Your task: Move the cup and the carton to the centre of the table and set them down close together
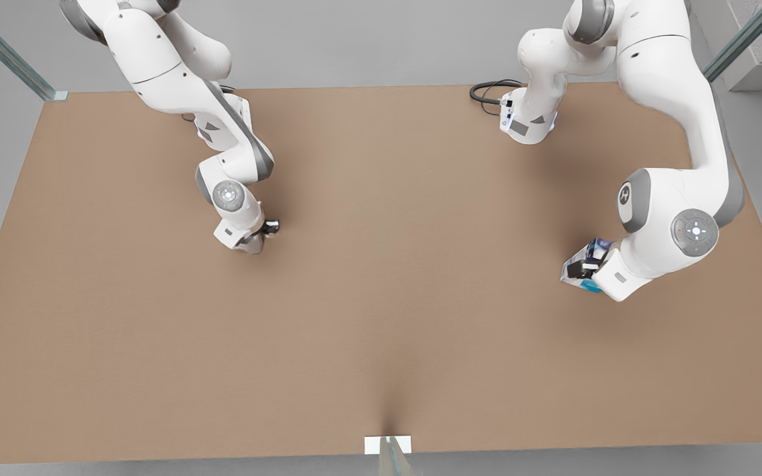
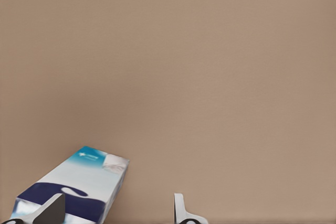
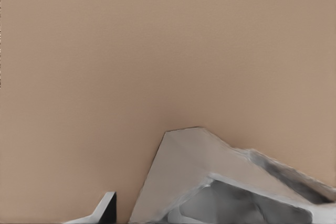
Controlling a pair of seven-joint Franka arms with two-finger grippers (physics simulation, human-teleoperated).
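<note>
The carton (image 1: 589, 259), white with dark blue and turquoise print, lies tilted at the front view's right, under the tip of my left gripper (image 1: 581, 270). In the left wrist view the carton (image 2: 79, 182) sits to one side, with one finger in front of it. The left gripper (image 2: 115, 211) is open, fingers wide apart. The pale grey faceted cup (image 1: 253, 245) is at the front view's left, right at my right gripper (image 1: 258, 237). The right wrist view has the cup (image 3: 210, 182) very close, its hollow facing the camera.
The light brown table (image 1: 394, 277) stretches wide between the two arms. A black cable (image 1: 487, 89) loops by the far arm base. A small white bracket (image 1: 387, 444) sits at the near edge.
</note>
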